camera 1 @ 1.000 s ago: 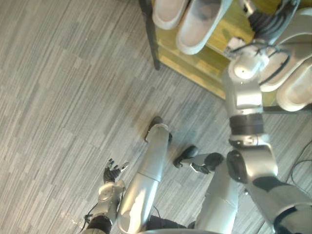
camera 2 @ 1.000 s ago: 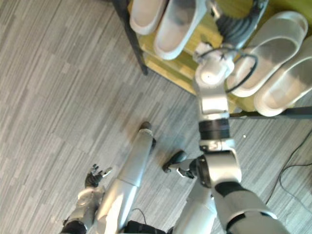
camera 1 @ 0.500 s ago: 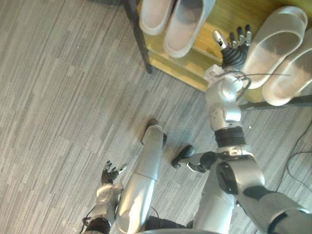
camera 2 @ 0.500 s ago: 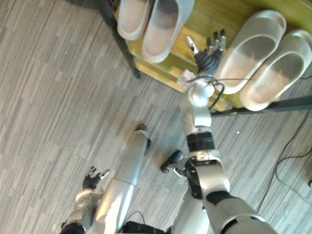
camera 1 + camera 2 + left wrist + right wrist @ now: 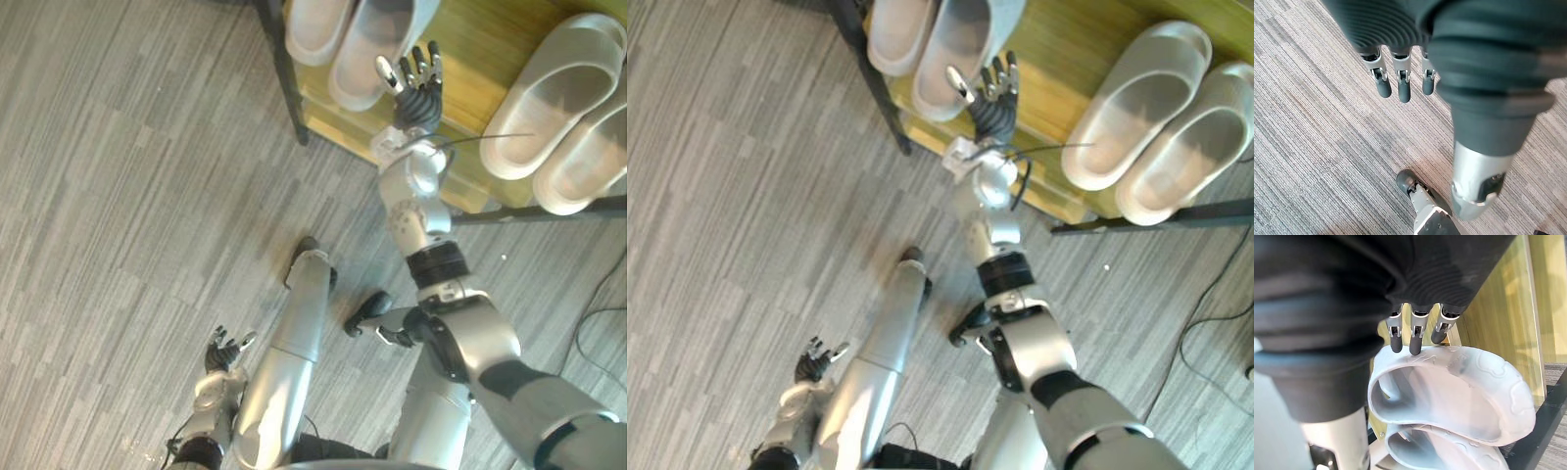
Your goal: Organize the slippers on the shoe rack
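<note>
Two pairs of pale grey slippers lie on the wooden shoe rack (image 5: 468, 61). The left pair (image 5: 377, 44) sits by the rack's black corner post, and the right pair (image 5: 554, 103) lies at the far right. My right hand (image 5: 417, 86) reaches over the shelf with straight fingers, open, just beside the left pair's nearer slipper (image 5: 958, 51). In the right wrist view its fingertips (image 5: 1410, 340) are at the rim of that slipper (image 5: 1459, 396); contact is unclear. My left hand (image 5: 223, 351) hangs low over the floor, open and idle, its fingers (image 5: 1399, 84) relaxed.
The rack's black metal post (image 5: 284, 73) stands at the shelf's left corner, and a black bar (image 5: 549, 211) runs along its right front. A lower wooden shelf edge (image 5: 343, 127) shows beneath. Grey striped floor (image 5: 127, 196) spreads to the left.
My right hand has swung left along the shelf, from beside the right pair to beside the left pair. The view has shifted a little. The left hand has stayed put.
</note>
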{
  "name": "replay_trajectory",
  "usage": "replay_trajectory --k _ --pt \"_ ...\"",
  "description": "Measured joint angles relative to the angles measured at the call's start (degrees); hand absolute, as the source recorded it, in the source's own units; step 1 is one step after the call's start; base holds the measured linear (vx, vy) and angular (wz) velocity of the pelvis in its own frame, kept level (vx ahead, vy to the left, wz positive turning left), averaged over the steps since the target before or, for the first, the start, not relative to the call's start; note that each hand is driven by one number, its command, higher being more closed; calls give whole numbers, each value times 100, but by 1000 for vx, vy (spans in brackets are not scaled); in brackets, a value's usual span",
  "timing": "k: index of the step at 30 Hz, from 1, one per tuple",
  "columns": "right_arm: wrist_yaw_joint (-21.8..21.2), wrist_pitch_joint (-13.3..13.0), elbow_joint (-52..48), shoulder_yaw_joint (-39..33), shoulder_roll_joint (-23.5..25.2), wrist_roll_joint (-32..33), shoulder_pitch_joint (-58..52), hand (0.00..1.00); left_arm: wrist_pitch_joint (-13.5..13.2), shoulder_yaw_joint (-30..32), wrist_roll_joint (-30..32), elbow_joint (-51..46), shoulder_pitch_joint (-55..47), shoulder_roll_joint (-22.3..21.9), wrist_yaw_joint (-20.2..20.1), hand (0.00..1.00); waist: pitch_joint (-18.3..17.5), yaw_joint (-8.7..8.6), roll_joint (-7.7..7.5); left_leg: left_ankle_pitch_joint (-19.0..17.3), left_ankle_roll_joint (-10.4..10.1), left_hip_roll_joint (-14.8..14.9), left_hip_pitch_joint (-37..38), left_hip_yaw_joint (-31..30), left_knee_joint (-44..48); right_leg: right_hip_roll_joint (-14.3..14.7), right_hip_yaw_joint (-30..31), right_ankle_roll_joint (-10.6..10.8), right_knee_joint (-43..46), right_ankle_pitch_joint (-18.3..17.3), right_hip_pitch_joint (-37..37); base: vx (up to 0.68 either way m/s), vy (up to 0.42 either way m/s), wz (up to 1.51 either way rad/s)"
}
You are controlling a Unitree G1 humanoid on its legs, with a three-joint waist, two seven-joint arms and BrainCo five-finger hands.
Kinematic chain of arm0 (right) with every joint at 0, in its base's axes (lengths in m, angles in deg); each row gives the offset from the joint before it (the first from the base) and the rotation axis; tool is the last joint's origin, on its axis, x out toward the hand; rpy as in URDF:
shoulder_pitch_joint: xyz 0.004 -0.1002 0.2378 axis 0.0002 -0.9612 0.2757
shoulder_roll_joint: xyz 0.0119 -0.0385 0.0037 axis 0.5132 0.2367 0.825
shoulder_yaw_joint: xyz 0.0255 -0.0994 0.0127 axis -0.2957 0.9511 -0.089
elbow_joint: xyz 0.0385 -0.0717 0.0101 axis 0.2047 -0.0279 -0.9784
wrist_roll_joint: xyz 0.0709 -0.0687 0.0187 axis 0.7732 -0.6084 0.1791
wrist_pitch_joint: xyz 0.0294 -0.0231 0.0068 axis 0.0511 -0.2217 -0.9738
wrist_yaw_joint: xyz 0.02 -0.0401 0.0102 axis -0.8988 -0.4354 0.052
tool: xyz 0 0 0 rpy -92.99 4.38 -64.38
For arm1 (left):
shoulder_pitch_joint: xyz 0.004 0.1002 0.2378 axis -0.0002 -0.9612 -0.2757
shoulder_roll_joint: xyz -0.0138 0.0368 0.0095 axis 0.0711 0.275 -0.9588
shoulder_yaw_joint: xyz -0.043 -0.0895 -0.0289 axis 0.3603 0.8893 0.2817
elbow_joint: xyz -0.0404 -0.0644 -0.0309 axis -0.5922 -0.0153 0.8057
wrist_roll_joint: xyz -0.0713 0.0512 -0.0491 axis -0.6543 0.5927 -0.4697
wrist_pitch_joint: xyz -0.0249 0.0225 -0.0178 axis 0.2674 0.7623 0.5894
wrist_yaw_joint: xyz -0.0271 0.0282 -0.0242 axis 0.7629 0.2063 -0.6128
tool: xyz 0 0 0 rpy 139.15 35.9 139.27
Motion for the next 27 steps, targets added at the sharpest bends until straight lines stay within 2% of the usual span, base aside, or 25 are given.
replay_trajectory --k 6,9,14,15,22,27 --pt "147 -68 203 -49 -43 201 215 0 -39 9 2 23 16 -27 10 0 4 72 59 7 -25 -36 -18 -74 -10 -19 -68 -44 32 -25 0 -28 10 4" --pt "156 -60 350 -69 -204 205 334 0 -47 16 5 62 53 -67 12 0 0 164 120 20 -47 -49 -26 -109 -13 -32 -105 -89 63 -51 -1 -43 8 5" --pt "152 14 574 -162 -449 378 672 0 -57 168 8 71 60 -153 9 0 1 247 183 32 -64 -49 -88 -155 -27 -30 -156 -132 79 -73 -59 -23 6 3" --pt "152 35 605 -161 -538 381 743 0 -89 168 8 119 79 -173 7 0 21 250 239 36 -69 -50 -117 -166 -16 -30 -171 -133 84 -72 -75 0 0 0" --pt "126 189 970 -128 -856 363 929 0 -148 167 7 188 121 -232 0 0 7 278 365 36 -69 -31 -108 -159 -4 -21 -163 -138 83 -69 -72 -27 36 -1" --pt "92 327 1020 54 -1019 358 956 0 -148 170 6 186 126 -243 -3 0 6 299 370 36 -69 11 -74 -132 -7 7 -134 -151 83 -61 -68 -35 32 -4"
